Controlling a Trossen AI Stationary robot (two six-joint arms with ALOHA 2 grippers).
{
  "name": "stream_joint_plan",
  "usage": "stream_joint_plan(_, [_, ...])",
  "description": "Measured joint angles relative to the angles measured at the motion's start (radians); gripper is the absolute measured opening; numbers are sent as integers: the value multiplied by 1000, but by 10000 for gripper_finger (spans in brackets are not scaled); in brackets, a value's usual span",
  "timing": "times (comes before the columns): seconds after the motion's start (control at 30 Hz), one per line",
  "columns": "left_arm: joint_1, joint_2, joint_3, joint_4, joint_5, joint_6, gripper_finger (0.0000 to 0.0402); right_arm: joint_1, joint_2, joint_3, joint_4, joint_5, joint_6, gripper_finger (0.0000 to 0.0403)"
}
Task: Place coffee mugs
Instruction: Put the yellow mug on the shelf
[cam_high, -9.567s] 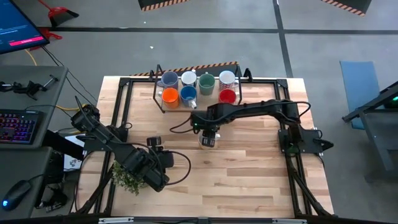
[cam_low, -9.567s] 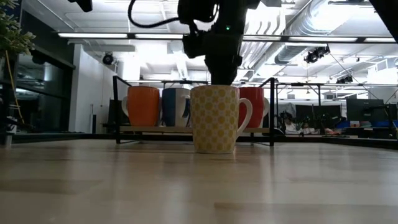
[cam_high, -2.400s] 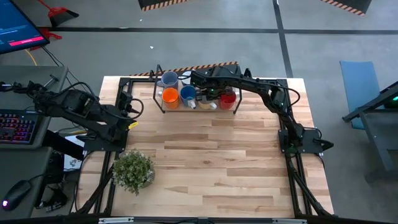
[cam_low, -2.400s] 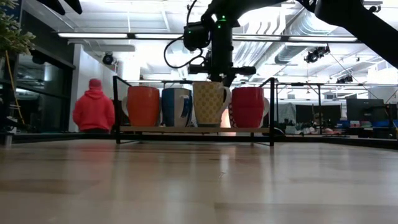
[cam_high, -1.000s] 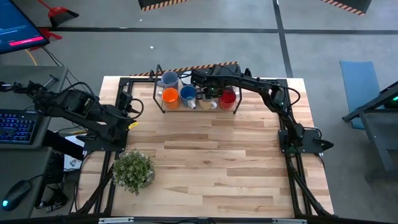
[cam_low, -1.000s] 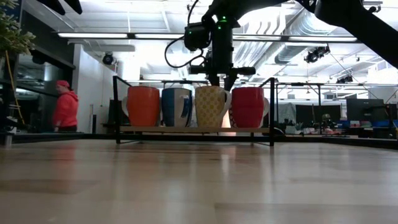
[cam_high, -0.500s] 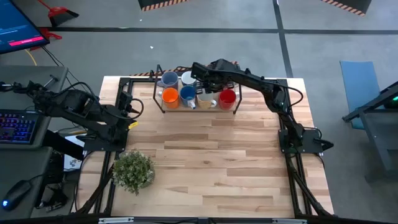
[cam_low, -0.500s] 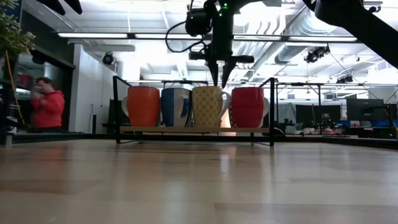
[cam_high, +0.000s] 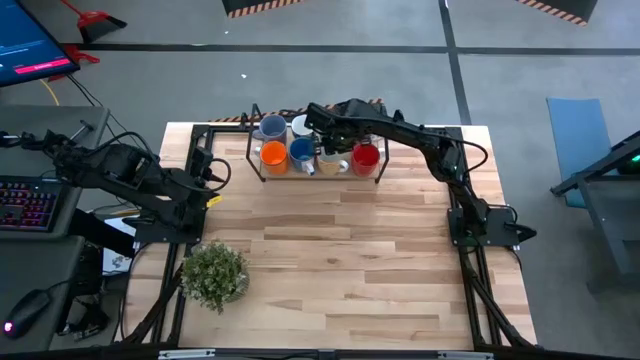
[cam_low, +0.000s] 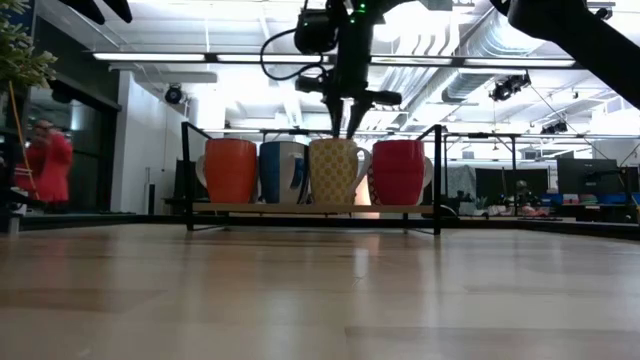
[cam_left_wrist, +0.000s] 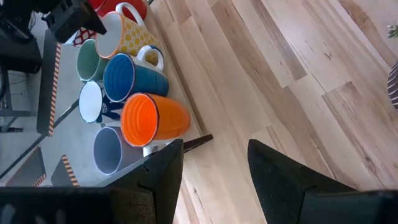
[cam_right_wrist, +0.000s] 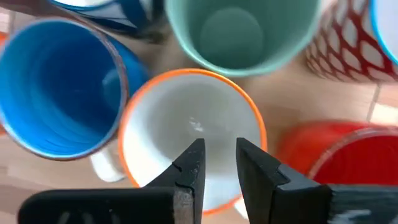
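Right gripper (cam_low: 343, 128): empty, fingers nearly together, just above the yellow-dotted mug (cam_low: 336, 171).
Mug: on the rack (cam_low: 312, 209), between the blue mug (cam_low: 281, 171) and the red mug (cam_low: 398, 171).
Left gripper (cam_left_wrist: 208, 180): open, parked at the table's left edge.
Risk: a sideways lift — a finger catches the rim and tips the mug into its neighbours.

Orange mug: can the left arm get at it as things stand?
Probably yes. The orange mug sits at the rack's left front corner, nearest the left gripper, with bare table between; the right gripper hovers farther along, over the yellow-patterned mug.
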Motion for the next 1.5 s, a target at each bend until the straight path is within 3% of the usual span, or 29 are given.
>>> stream_joint_plan(0.2, [0,0,0,0,0,-1,168,6,0,-3,82,-4,-16,65])
stream_joint_plan(0.63, [0,0,0,0,0,-2,168,16,9,-4,74,-66,-23,5])
stream_joint_plan(1.5, [0,0,0,0,0,-2,168,16,27,-4,-79,-8,11,2])
